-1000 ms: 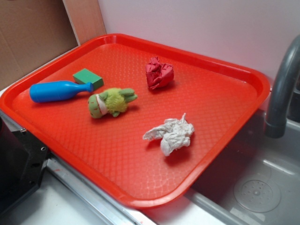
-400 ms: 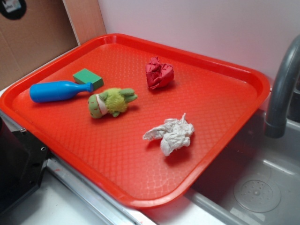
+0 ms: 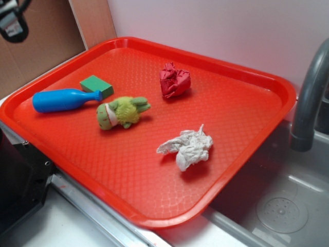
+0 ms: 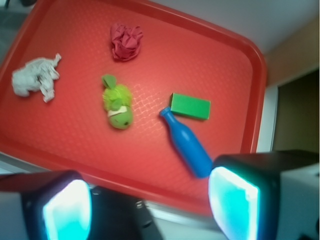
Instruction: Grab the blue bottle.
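Exterior view: a glossy red plastic tray (image 3: 247, 77) with a fine waffle-textured floor and a raised rim sits beside a steel sink with a grey faucet (image 3: 308, 98). The blue bottle (image 3: 64, 99) lies on its side near the tray's left rim, its ridged cap touching or nearly touching a green rectangular block (image 3: 96, 86). Just right of the bottle's cap lies a fuzzy green plush toy (image 3: 121, 111). Farther from the bottle are a crumpled red paper ball (image 3: 175, 80) and a crumpled white paper wad (image 3: 187, 148). Only a dark sliver of the gripper (image 3: 11, 23) shows at the top left corner, well apart from the bottle.

Wrist view: the bottle (image 4: 186, 143) lies diagonally, its narrow neck pointing at the block (image 4: 190, 106), its rounded base near the tray's rim. The two fingers (image 4: 234, 202) frame the bottom edge with a wide gap between them, spread apart and holding nothing, high above the tray.

The bottle looks like light, rigid, smooth plastic, likely to roll or slip. The thick body, clear of the block, seems the best place to grip, squeezed across its width.
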Robot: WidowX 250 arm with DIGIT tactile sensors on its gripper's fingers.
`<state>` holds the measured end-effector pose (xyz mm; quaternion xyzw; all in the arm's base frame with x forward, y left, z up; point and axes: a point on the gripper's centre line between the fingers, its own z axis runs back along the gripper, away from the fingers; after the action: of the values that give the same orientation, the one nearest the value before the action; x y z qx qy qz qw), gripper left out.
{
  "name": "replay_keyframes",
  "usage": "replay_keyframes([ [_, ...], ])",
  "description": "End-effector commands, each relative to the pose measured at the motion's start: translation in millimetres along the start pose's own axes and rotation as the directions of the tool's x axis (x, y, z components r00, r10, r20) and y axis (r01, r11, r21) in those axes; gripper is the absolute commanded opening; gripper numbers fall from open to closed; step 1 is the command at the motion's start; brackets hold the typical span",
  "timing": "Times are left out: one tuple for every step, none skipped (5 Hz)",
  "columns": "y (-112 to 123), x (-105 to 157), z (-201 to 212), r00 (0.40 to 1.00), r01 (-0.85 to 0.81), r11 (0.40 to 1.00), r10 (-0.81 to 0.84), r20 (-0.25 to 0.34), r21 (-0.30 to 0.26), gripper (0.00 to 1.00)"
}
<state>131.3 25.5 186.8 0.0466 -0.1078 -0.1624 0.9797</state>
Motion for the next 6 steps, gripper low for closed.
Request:
replay_keyframes([
  [23,0,-49,0.990,0.137,0.990,-0.138,0.025,0.047,1.00],
  [35,1,-80,0.987,0.161,0.984,-0.160,-0.011,0.072,1.00],
  [40,0,-109,0.983,0.182,0.982,-0.181,-0.028,0.051,1.00],
  [41,-3,-136,0.976,0.215,0.974,-0.212,-0.057,0.067,1.00],
  [40,-13,-146,0.971,0.233,0.969,-0.227,-0.077,0.087,1.00],
  [44,-21,-156,0.969,0.228,0.972,-0.220,-0.114,0.060,1.00],
])
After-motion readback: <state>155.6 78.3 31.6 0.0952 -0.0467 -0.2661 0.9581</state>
